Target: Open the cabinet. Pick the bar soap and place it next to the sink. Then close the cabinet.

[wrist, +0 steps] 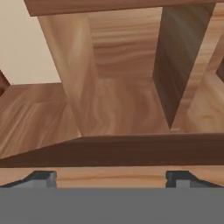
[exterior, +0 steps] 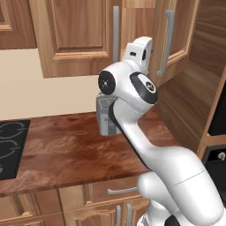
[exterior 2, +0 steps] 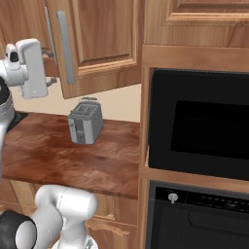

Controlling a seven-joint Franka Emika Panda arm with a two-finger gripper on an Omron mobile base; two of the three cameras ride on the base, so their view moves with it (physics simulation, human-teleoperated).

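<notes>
Jaws wide apart, nothing between them. Gripper (wrist: 111, 178) is up at the cabinet (exterior: 77, 31), facing its interior w/ right door swung open. Bar soap: can't spot it inside from here. Toaster (exterior 2: 85, 122) sits on counter (exterior 2: 58, 155) below the cabinet. Risk: reaching in blind, hand clips the cabinet's lower edge or a door, since it's v. close.

Reddish-brown wooden counter (exterior: 70, 145) against a cream wall (exterior: 26, 88), black built-in oven (exterior 2: 199, 124) alongside.
</notes>
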